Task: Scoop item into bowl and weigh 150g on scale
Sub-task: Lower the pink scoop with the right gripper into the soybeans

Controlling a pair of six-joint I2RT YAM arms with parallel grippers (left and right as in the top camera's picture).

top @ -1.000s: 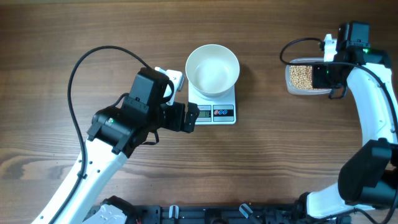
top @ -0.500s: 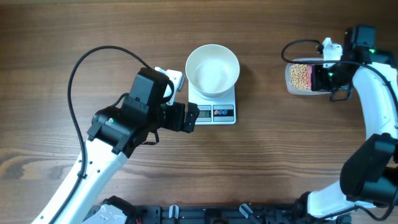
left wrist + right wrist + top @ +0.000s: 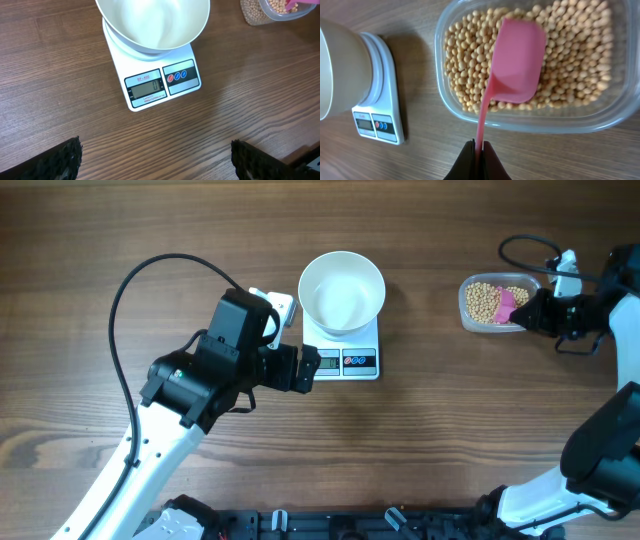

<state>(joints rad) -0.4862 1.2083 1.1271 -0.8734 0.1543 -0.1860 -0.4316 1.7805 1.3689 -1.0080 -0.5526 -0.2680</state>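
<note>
The beans (image 3: 570, 65) are kept in a clear tub (image 3: 615, 116), where a pink scoop (image 3: 517, 60) is pinched by the right end effector (image 3: 479, 149). The left end effector (image 3: 156, 159) is spread wide before the scale (image 3: 346, 361), on which the white bowl (image 3: 342, 290) is set.

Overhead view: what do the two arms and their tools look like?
Both the left arm and right arm have rounded white links and bulky black joint housings. A black cable loops off the left one. The left tool and right tool are black; the left's fingers look rough-textured.
</note>
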